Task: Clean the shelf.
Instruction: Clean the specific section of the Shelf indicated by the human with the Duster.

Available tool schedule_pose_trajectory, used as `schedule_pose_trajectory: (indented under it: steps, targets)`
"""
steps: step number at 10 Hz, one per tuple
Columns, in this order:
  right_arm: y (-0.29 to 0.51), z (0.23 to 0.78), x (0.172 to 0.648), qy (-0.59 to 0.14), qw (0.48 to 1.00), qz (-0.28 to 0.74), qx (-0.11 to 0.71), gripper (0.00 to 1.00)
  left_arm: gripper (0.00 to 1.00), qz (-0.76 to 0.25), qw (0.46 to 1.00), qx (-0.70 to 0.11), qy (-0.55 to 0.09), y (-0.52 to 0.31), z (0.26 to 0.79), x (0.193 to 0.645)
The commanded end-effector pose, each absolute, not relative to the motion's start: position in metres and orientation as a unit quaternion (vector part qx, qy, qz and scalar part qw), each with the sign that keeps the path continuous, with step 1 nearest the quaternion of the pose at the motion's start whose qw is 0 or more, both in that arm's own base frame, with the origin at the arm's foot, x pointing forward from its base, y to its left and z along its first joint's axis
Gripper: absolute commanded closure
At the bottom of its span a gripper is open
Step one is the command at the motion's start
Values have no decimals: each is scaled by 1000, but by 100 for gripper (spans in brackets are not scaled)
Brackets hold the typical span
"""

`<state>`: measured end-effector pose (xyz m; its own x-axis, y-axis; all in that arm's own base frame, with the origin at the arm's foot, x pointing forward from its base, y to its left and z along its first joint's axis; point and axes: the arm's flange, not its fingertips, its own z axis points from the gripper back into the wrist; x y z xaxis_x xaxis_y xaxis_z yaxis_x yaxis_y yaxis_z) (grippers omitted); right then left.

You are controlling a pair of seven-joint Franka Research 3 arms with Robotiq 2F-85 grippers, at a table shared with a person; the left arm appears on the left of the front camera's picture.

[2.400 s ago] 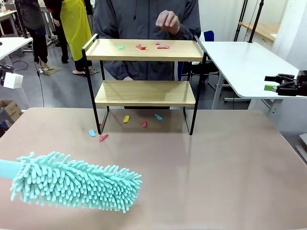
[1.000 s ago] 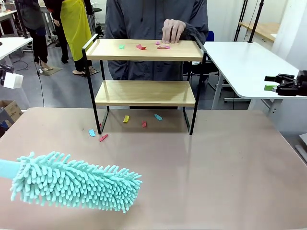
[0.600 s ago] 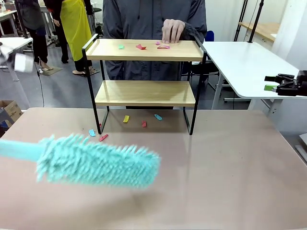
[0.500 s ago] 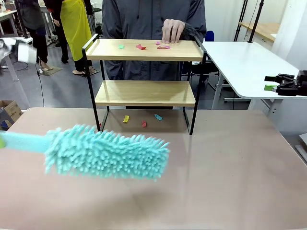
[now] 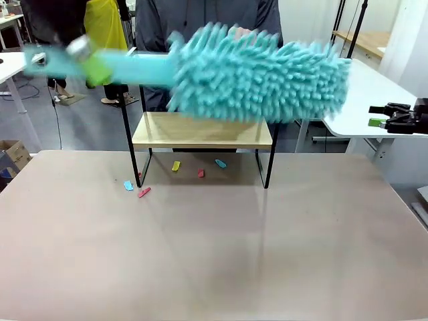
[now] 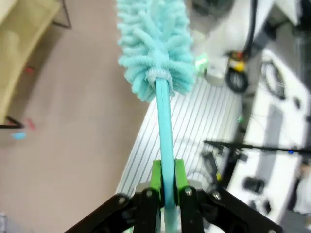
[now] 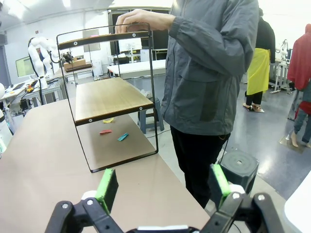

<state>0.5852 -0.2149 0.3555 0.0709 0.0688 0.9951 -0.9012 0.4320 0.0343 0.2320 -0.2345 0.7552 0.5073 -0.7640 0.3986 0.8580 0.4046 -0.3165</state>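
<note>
The shelf (image 5: 200,130) stands far across the table (image 5: 281,254), a person's hand (image 7: 138,19) at its top rail. A teal duster (image 5: 257,73) blurs level with the top tier and hides it, so sweeping looks barely begun; the lower board is bare. The left gripper (image 6: 165,180) has its fingers clamped on the duster's handle, while the right gripper (image 7: 163,189) holds its fingers spread wide. Coloured scraps (image 5: 175,166) lie underneath, and white side tables (image 5: 341,87) stand beyond.

Beige tabletop (image 5: 214,254); white side table (image 5: 374,83) right; grey floor (image 5: 87,127); cardboard box (image 5: 13,155) left.
</note>
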Motion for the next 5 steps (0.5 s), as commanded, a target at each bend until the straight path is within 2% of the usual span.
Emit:
schedule_pose_trajectory:
  steps: [1,3,5]
  targets:
    - [-213,358,586,-564,630,385,369,0,87,-393,884,-221,-122,-278,794,245]
    - [-213,358,586,-564,630,385,369,0,87,-315,911,-217,-156,-325,809,266]
    - [-213,358,586,-564,630,385,369,0,87,-218,936,-176,-211,-376,812,290]
